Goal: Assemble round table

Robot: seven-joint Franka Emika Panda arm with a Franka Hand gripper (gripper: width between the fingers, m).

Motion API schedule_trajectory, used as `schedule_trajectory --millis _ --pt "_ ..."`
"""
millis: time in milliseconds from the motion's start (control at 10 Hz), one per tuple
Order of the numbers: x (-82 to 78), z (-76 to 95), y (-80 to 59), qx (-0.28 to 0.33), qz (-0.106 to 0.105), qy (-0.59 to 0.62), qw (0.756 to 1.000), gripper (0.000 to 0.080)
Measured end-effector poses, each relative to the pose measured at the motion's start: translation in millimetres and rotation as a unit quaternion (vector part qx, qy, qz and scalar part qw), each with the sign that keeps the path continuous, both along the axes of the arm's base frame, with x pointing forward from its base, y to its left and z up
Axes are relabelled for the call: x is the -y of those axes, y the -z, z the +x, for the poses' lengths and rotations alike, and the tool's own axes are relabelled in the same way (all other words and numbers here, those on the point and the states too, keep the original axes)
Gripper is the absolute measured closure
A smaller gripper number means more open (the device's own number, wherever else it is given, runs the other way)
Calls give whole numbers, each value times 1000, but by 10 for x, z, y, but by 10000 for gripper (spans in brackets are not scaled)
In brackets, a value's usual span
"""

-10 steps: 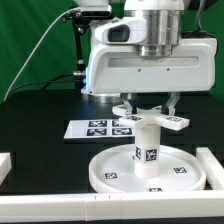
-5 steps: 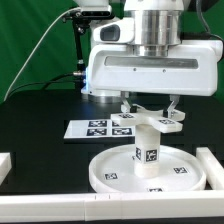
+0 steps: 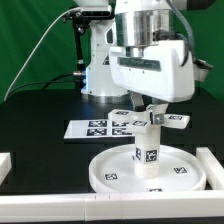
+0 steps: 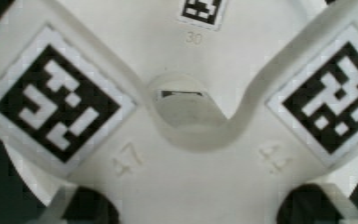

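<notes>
The large round disc lies flat on the black table. The short leg stands upright on its hub. The cross-shaped base sits on top of the leg. My gripper comes straight down on the base and is shut on it. In the wrist view the base fills the picture with its tags. A dark fingertip presses on each side of its white middle, and my gripper closes around that part.
The marker board lies behind the disc toward the exterior view's left. White rails stand at the exterior view's left, right and front edge. The arm's base stands behind.
My hand has turned about its vertical axis over the leg, taking the cross-shaped base round with it. The disc and the leg stay in place.
</notes>
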State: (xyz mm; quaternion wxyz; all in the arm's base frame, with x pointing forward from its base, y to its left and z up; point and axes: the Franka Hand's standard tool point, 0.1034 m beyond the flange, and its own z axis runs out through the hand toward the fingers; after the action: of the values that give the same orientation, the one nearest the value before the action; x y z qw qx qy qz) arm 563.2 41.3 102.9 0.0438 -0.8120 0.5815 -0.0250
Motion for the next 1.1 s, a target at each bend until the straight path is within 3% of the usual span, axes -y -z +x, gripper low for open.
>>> schedule_trajectory --millis 200,300,400,700,900,1100 --pt "9 -3 3 1 0 16 1000 361" --pt "5 -4 7 1 0 14 1000 231" --pt "-3 -8 -12 -3 0 -3 1000 175" --pt "-39 60 -289 10 5 -119 993 154" --pt "-66 70 -323 21 -11 -268 963 151" --pt "-124 38 -263 21 -19 -369 929 150"
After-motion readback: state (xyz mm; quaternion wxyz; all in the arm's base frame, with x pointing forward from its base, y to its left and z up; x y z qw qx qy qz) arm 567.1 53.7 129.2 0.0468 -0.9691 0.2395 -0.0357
